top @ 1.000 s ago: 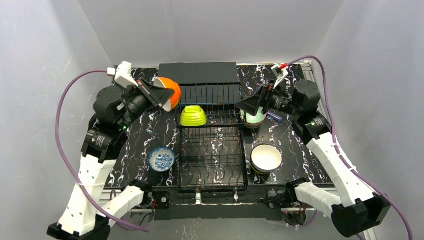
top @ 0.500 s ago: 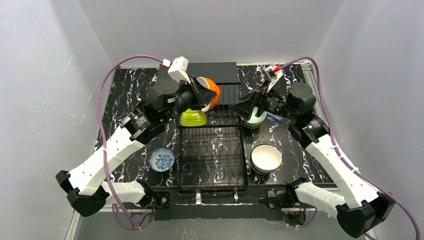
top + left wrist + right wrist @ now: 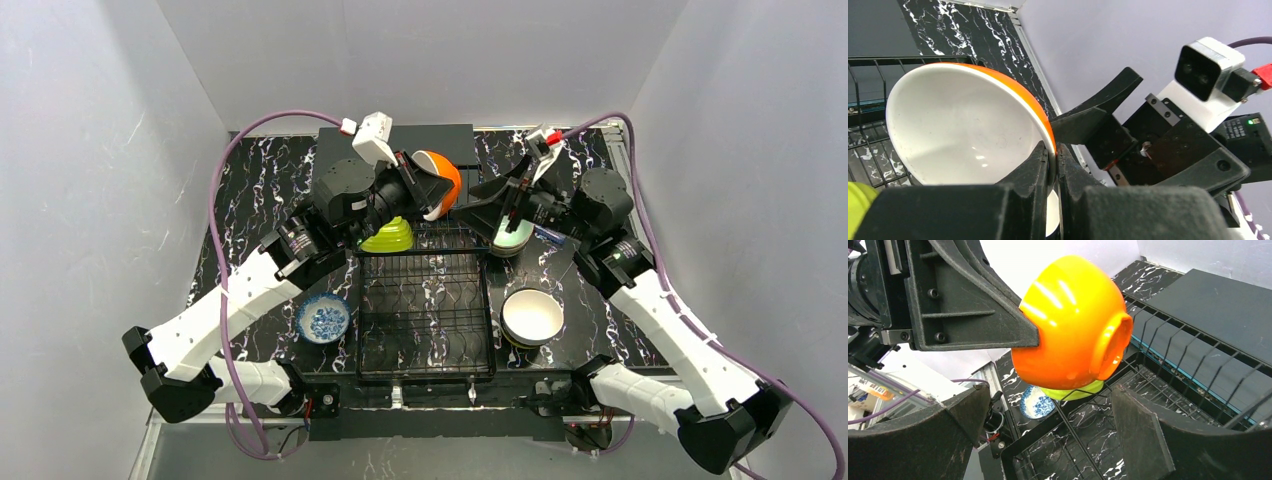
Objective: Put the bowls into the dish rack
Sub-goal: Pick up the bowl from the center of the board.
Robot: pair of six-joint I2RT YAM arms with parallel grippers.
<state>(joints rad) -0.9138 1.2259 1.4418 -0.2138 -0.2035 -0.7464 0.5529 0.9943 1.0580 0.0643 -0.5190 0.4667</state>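
Two arms reach over the far end of the dish rack (image 3: 430,292), at its 12 o'clock. The left gripper (image 3: 1052,159) is clamped on the rim of an orange bowl (image 3: 441,180), which hangs on its side in the air above the rack's back tier, foot pointing toward the right arm. The right gripper (image 3: 488,203) faces it with jaws spread wide, holding nothing, near the bowl but apart from it. A lime green bowl (image 3: 388,237) sits upside down in the rack's 11 o'clock corner. On the marbled surface (image 3: 250,200), a mint bowl (image 3: 512,238) lies just outside the rack at 2 o'clock, a white bowl (image 3: 532,315) at 4 o'clock, and a blue-white patterned bowl (image 3: 323,318) at 8 o'clock. A dark grey box (image 3: 455,138) lies behind the rack.
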